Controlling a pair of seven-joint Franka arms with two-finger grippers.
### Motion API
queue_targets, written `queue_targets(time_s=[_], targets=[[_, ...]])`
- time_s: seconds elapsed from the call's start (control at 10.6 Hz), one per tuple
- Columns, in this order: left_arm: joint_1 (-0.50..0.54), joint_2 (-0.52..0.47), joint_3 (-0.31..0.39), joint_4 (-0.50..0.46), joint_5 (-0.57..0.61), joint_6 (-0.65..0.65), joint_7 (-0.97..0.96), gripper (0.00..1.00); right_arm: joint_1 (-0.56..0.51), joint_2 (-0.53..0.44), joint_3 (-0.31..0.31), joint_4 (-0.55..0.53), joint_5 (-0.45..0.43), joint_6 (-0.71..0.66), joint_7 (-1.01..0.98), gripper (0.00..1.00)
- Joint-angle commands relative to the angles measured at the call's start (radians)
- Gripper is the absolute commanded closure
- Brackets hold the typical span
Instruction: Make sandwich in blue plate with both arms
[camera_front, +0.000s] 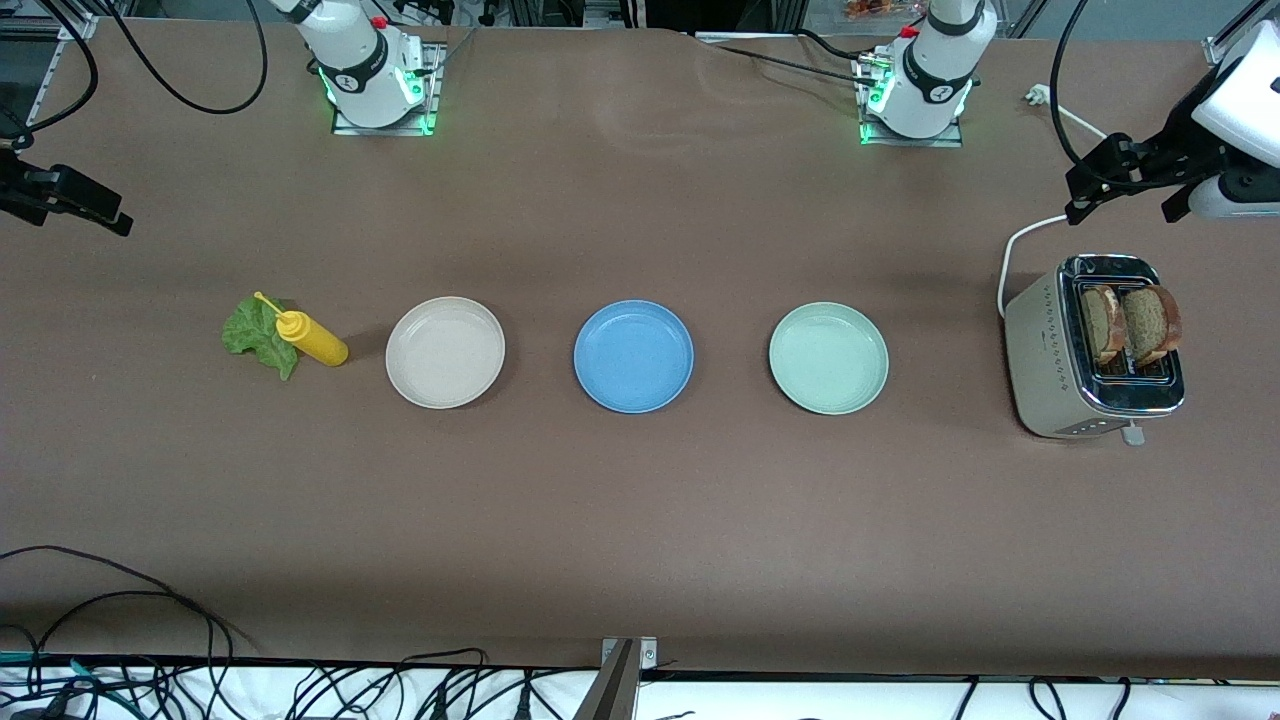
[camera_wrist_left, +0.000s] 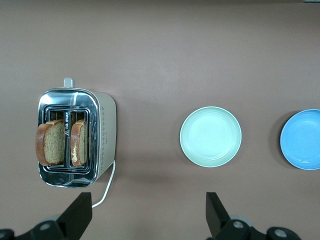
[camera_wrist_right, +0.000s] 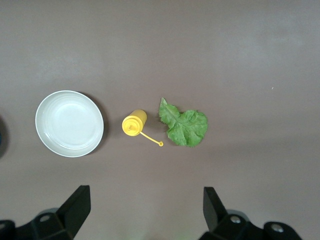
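Observation:
The blue plate (camera_front: 633, 356) sits empty mid-table, between a beige plate and a mint plate; its edge shows in the left wrist view (camera_wrist_left: 302, 139). Two brown bread slices (camera_front: 1102, 322) (camera_front: 1152, 323) stand in the toaster's slots and also show in the left wrist view (camera_wrist_left: 50, 142) (camera_wrist_left: 78, 142). The green lettuce leaf (camera_front: 256, 333) (camera_wrist_right: 185, 126) lies flat at the right arm's end. My left gripper (camera_front: 1120, 205) (camera_wrist_left: 149, 212) is open and empty, up over the table beside the toaster. My right gripper (camera_front: 60, 205) (camera_wrist_right: 145, 210) is open and empty, up over the table near the lettuce.
A silver toaster (camera_front: 1095, 345) (camera_wrist_left: 105, 135) with a white cord stands at the left arm's end. A yellow squeeze bottle (camera_front: 312, 339) (camera_wrist_right: 134, 123) stands against the lettuce. The beige plate (camera_front: 445, 352) (camera_wrist_right: 69, 123) and the mint plate (camera_front: 828, 357) (camera_wrist_left: 210, 136) are empty.

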Motion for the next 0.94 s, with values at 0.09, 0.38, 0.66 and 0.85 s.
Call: queue_targets(time_s=[0.09,0.38,0.66,0.85], targets=[[-0.001,-0.001,-0.005,0.015,0.014,-0.019,-0.008,0.00,-0.012,0.007,0.012,0.023,-0.005,-0.024,0.008,0.00],[-0.002,-0.001,-0.007,0.015,0.012,-0.019,-0.008,0.00,-0.009,0.007,0.012,0.025,-0.004,-0.022,0.013,0.00],[-0.002,-0.001,-0.007,0.015,0.012,-0.019,-0.008,0.00,-0.010,0.008,0.011,0.025,-0.004,-0.024,0.011,0.00],[-0.002,-0.001,-0.004,0.015,0.014,-0.019,-0.008,0.00,-0.010,0.008,0.011,0.025,-0.004,-0.024,0.013,0.00]])
